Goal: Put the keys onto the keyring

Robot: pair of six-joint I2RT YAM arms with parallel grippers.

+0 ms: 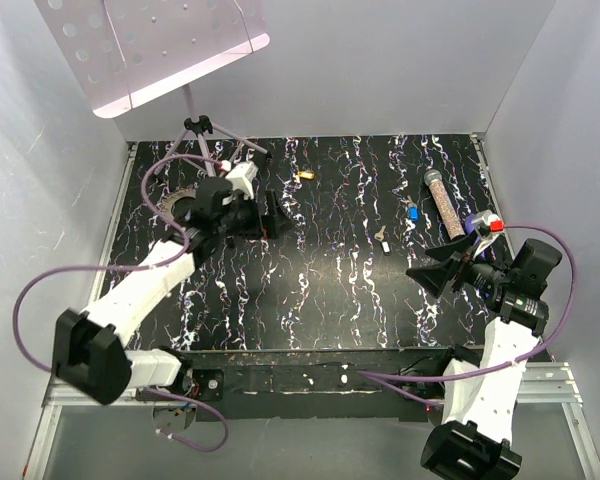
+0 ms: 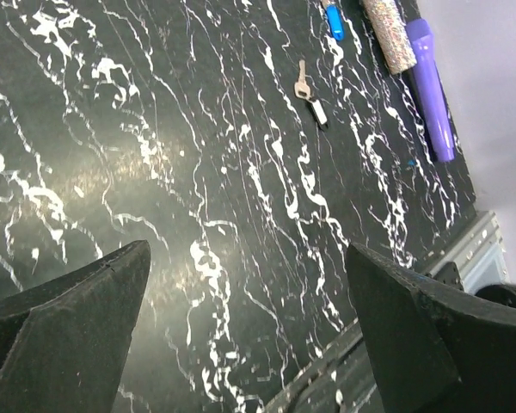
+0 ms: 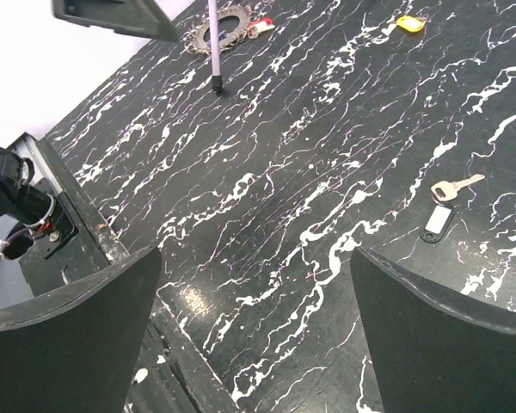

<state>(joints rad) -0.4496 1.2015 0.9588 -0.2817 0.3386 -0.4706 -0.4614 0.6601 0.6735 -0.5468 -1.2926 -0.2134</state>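
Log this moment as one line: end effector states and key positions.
left end effector: open, empty | right end effector: open, empty | brass-coloured key, blue key, yellow key: loose on table

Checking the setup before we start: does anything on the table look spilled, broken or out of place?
Nothing looks spilled or damaged. Scattered apart on the black marbled table lie a yellow-headed key at the back, a blue-headed key and a tagged brass-coloured key toward the right, near the microphone with a sparkly pinkish handle.
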